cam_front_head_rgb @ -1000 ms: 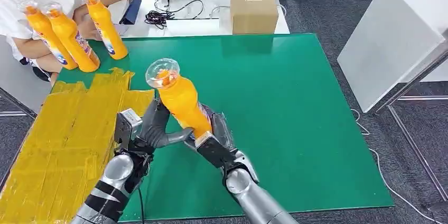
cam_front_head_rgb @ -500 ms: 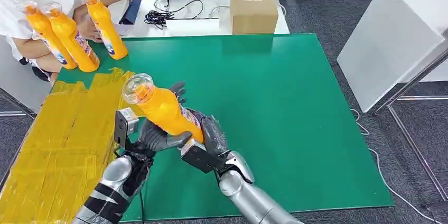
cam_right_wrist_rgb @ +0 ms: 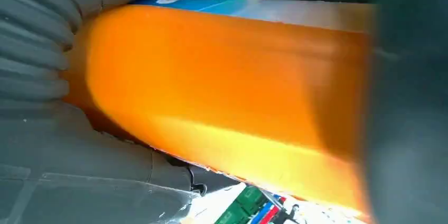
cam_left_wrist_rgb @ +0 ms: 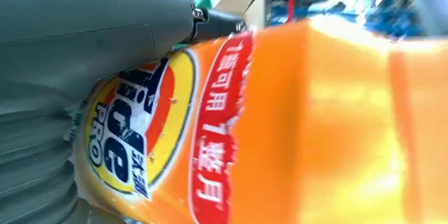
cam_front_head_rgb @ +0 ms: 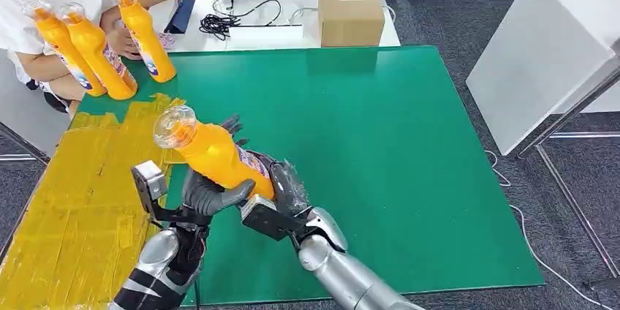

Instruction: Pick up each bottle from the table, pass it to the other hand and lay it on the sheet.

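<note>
head view shows both hands gripping the bottle (cam_front_head_rgb: 219,160) (left wrist view: its label).

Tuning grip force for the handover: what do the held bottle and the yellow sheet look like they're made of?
The orange bottle looks like glossy plastic: bright highlights, a clear cap, and a printed label with a torn edge. The yellow sheet looks like overlapping strips of shiny tape or film, wrinkled and reflective; which of these is unclear.

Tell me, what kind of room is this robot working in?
Probably a robot test lab or workshop: a green mat covers the worktable, a person sits beside three orange bottles, and cables and a cardboard box lie behind.
</note>
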`<move>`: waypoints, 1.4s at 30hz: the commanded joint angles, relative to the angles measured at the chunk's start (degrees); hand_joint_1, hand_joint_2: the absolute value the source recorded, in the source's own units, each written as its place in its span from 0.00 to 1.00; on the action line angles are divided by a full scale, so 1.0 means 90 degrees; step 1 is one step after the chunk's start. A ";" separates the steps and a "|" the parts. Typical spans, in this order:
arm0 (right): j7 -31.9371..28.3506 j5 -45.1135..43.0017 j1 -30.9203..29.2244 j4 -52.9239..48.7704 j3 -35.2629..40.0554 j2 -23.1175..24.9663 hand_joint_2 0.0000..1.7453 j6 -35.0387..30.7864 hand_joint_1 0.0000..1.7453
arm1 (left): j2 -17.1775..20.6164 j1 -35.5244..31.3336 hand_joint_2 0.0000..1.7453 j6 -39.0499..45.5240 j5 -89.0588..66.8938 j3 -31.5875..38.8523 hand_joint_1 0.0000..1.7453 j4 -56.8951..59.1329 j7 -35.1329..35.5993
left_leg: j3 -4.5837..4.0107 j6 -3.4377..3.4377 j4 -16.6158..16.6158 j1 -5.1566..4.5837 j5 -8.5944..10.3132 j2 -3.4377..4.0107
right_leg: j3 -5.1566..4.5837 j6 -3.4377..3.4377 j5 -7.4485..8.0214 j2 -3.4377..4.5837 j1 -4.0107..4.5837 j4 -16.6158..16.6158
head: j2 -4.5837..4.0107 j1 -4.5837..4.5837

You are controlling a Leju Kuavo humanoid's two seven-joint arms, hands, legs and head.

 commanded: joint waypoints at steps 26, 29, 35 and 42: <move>0.0035 0.0077 0.0190 0.0629 0.0485 -0.0128 1.00 0.0062 1.00 | -0.0424 -0.0364 1.00 0.0552 0.0521 0.0641 1.00 -0.0614 -0.0216 | 0.0010 -0.0002 -0.0003 0.0006 -0.0002 -0.0024 | 0.0023 0.0003 -0.0007 -0.0026 0.0006 -0.0010 | 0.0000 0.0002; 0.0045 0.0062 0.0203 0.0643 0.0438 -0.0147 1.00 0.0015 1.00 | -0.0431 -0.0338 1.00 0.0659 0.0618 0.0740 1.00 -0.0722 -0.0242 | 0.0009 -0.0002 -0.0003 0.0006 0.0000 -0.0029 | 0.0023 0.0002 -0.0008 -0.0031 0.0006 -0.0010 | 0.0000 0.0000; 0.0557 -0.0745 0.1677 -0.4093 -0.0696 -0.1501 1.00 0.0516 0.00 | 0.0251 -0.0152 1.00 0.3980 -0.3851 0.0877 1.00 -0.0246 -0.0619 | 0.0010 -0.0002 -0.0009 0.0006 0.0003 -0.0040 | 0.0027 0.0002 -0.0008 -0.0042 0.0005 -0.0016 | 0.0000 0.0002; 0.0492 -0.1068 0.2566 -0.5968 -0.1890 -0.1765 1.00 0.1329 0.00 | 0.0469 -0.0025 1.00 0.3835 -0.5170 0.1510 1.00 -0.0156 -0.0277 | -0.0018 -0.0001 -0.0001 -0.0002 -0.0005 -0.0034 | -0.0001 0.0003 -0.0008 -0.0024 -0.0001 -0.0003 | 0.0000 0.0002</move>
